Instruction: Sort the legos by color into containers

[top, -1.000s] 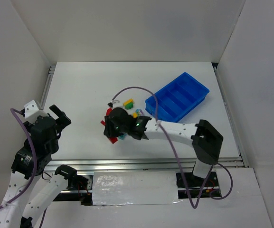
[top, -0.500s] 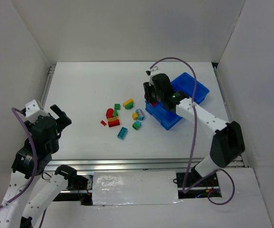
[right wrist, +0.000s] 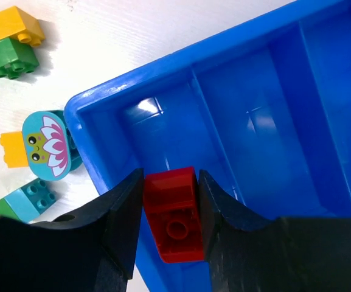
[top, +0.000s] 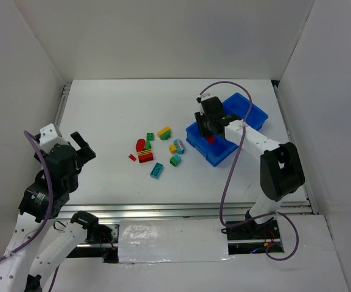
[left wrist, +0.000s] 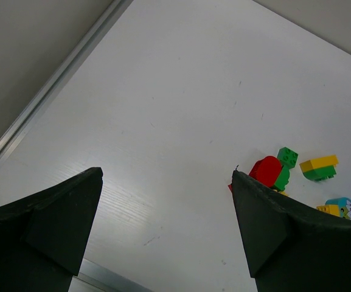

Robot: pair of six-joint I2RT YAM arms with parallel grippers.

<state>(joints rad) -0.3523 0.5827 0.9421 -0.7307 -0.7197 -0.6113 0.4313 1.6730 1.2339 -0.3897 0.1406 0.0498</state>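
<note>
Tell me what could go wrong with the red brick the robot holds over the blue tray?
The red brick in the right gripper hangs close to the blue tray's end wall, so it might clip the rim and bounce out. The gripper could also nudge the tray into the flower brick right beside it.

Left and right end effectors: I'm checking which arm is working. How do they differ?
The left end effector is wide open and empty; the right end effector is shut on a red brick. The left is over the table, the right over the blue tray. Both are black.
</note>
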